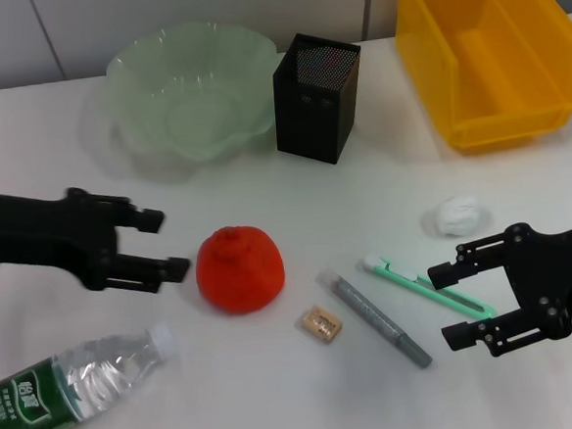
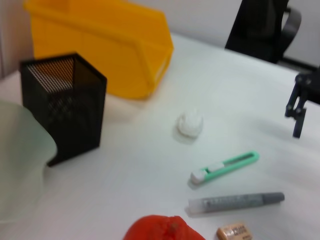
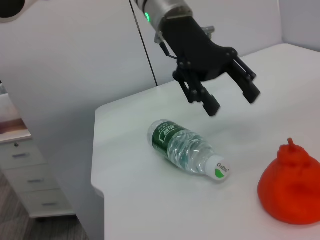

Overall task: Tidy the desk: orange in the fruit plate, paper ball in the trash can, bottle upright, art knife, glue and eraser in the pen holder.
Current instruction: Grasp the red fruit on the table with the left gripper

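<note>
The orange point(image 1: 239, 269) sits mid-desk, with my open left gripper point(image 1: 168, 244) just left of it and holding nothing. The bottle point(image 1: 72, 386) lies on its side at the front left, below that gripper. My right gripper point(image 1: 444, 305) stands open and empty at the right end of the green art knife point(image 1: 424, 285). The grey glue stick point(image 1: 380, 319) and the tan eraser point(image 1: 319, 323) lie between the knife and the orange. The white paper ball point(image 1: 456, 214) rests behind the right gripper. At the back stand the pale green fruit plate point(image 1: 189, 89), the black mesh pen holder point(image 1: 317, 94) and the yellow trash can point(image 1: 486, 53).
The left wrist view shows the pen holder point(image 2: 65, 105), trash can point(image 2: 105, 45), paper ball point(image 2: 190, 124), art knife point(image 2: 225, 167) and glue point(image 2: 235, 202). The right wrist view shows the bottle point(image 3: 187, 150) near the desk's edge, under the left gripper point(image 3: 232, 101).
</note>
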`<control>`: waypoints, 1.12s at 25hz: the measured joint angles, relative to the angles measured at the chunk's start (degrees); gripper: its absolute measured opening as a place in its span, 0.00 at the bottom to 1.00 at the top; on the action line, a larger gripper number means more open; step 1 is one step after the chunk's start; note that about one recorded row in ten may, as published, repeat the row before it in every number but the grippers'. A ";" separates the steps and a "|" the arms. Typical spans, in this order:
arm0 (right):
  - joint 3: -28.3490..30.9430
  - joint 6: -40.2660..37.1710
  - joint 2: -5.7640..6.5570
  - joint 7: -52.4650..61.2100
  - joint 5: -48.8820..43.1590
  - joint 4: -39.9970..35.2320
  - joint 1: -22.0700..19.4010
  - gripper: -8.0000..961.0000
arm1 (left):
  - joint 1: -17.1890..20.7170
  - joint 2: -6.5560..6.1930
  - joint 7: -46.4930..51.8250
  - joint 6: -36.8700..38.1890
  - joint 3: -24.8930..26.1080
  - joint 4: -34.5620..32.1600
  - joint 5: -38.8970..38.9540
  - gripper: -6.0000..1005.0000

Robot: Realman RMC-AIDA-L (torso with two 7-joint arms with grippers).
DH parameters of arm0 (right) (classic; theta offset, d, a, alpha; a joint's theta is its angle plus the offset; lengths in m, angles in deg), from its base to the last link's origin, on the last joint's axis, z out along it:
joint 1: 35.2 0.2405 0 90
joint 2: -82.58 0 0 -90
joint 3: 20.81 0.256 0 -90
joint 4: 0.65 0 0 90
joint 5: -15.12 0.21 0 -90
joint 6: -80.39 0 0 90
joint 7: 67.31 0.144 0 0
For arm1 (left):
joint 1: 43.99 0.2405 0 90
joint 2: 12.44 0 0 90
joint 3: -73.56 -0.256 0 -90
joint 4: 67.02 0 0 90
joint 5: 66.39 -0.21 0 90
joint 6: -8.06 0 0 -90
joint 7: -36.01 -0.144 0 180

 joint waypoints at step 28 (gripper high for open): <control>-0.23 1.97 -0.61 -0.30 0.26 0.47 0.73 0.73 | -1.35 0.55 5.47 -24.65 -23.69 7.61 6.14 0.76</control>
